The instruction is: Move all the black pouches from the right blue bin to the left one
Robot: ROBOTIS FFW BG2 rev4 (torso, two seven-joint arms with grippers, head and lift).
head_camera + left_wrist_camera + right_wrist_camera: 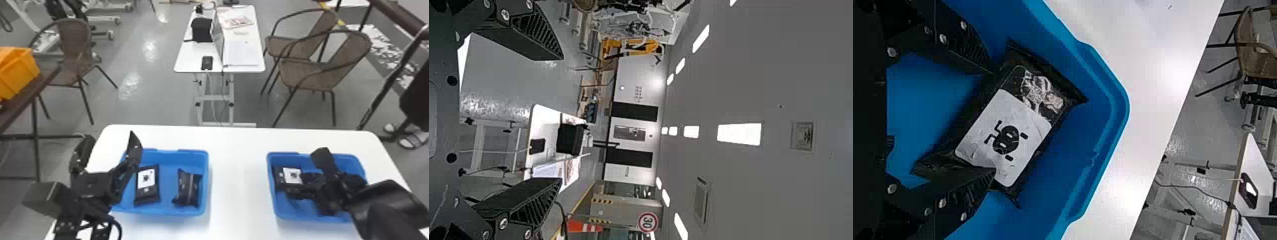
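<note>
On the white counter [237,172], a white-labelled black pouch [1010,135] in the right blue plastic bin [289,211] is overlapped by one fingertip of the wide-spread, empty black right hand [994,121]; it could be pinned, not gripped.

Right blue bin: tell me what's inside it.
A white-labelled black pouch lies by the left wall of the bin, the right claw open over it. The right arm covers much of the rest, so I can't tell whether more pouches lie there.
</note>
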